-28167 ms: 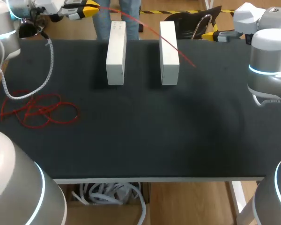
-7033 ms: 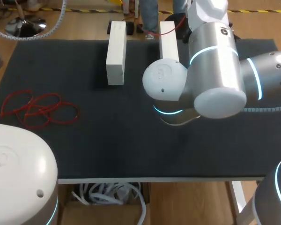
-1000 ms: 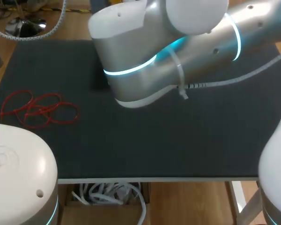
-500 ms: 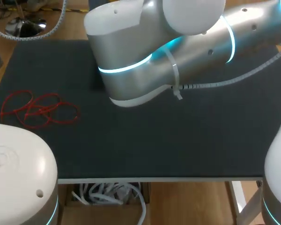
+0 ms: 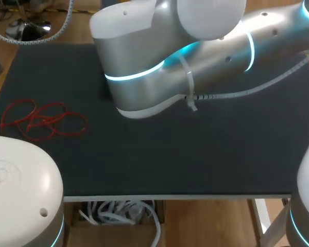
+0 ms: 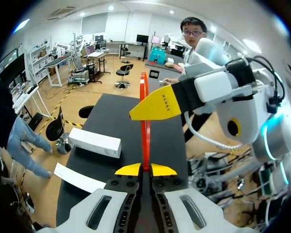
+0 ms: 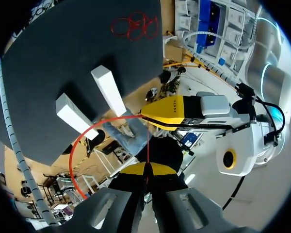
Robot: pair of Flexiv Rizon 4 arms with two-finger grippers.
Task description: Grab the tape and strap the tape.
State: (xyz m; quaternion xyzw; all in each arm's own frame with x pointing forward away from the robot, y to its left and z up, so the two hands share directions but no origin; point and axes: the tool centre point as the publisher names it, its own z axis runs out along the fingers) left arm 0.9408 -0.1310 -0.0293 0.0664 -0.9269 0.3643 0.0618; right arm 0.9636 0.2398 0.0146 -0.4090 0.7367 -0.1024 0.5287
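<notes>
Left hand (image 6: 145, 169) grasping red tape (image 6: 145, 141), right hand (image 7: 147, 169) likewise, red tangle (image 5: 41, 119) near left edge of table (image 5: 195, 164)

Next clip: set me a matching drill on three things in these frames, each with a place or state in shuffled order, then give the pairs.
Things:
1. tape strand
2. tangled tape pile
3. white blocks

States:
A. lying side by side on the table
B. lying loose near the table's left edge
C. held straight in the air, off the table

Pairs: 1-C, 2-B, 3-A
</notes>
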